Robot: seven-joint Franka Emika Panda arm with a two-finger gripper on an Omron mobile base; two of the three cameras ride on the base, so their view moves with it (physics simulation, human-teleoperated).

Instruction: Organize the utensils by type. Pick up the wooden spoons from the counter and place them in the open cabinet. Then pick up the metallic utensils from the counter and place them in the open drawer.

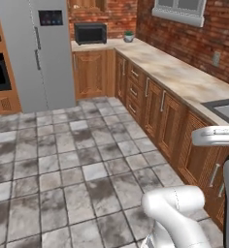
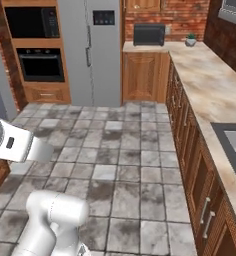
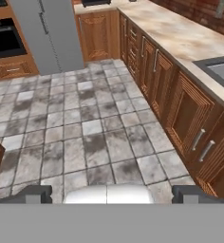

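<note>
The fingers point(image 3: 112, 194) stand fully apart and hold nothing, ready for a first pick. The surface point(image 1: 179, 72) runs along the brick wall; no spoons are discernible on it. Judged: the base must approach first.
</note>
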